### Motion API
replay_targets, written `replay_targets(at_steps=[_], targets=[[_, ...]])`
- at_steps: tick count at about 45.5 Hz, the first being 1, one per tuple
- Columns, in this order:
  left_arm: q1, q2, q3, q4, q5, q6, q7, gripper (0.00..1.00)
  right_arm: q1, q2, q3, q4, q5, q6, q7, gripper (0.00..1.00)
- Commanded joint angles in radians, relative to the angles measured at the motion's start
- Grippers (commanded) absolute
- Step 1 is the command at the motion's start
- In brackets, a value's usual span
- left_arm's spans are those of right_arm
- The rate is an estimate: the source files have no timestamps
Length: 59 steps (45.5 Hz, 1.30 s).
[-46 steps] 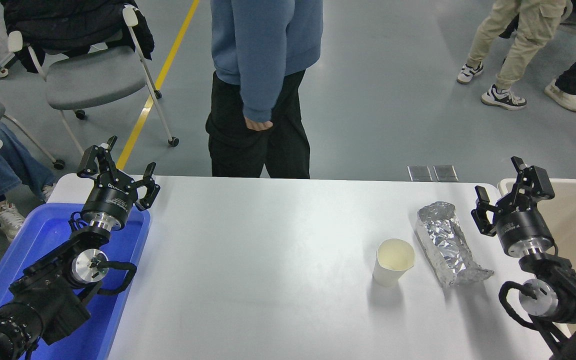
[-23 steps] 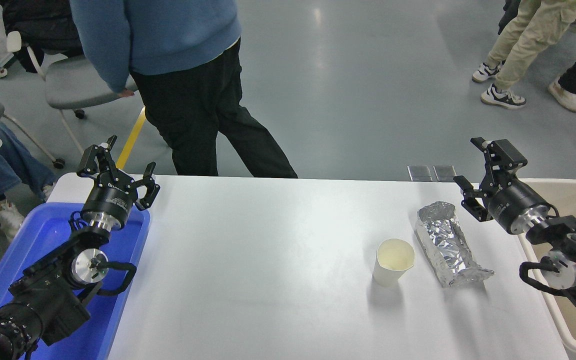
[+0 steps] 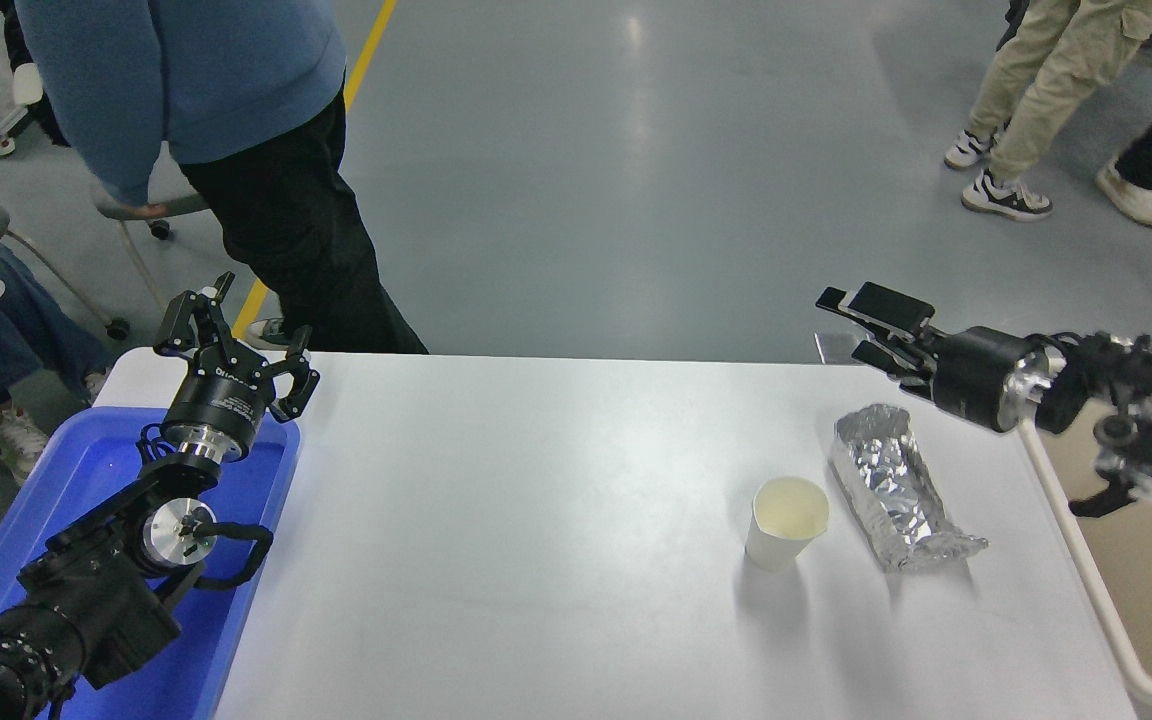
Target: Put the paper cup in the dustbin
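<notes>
Well apart: paper cup (image 3: 786,523) upright, right gripper (image 3: 861,325) beyond.

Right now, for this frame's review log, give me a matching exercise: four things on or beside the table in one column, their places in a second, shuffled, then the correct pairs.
Things:
1. paper cup
2. foil bundle
3. blue tray
4. dustbin

Places:
A. off the table's right edge
B. upright on the table, left of the foil
C. on the table's left end, under the left gripper
D. lying on the table, below the right gripper

Pairs: 1-B, 2-D, 3-C, 4-A
</notes>
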Motion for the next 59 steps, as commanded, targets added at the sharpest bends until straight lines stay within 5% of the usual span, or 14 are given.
replay_targets(at_steps=[1,25,59], targets=[[-0.001,0.000,0.001,-0.001,0.000,-0.001,-0.001,1.00,0.243,0.055,-0.316,0.063,-0.105,0.006,-0.001,1.00],[0.000,0.000,-0.001,-0.001,0.000,0.000,-0.001,1.00,0.297,0.331,-0.566,-0.119,-0.237,-0.009,-0.001,0.99],[0.000,0.000,0.001,0.000,0.000,-0.001,-0.001,1.00,0.142,0.412,-0.660,-0.285,-0.317,-0.077,0.001,0.97]])
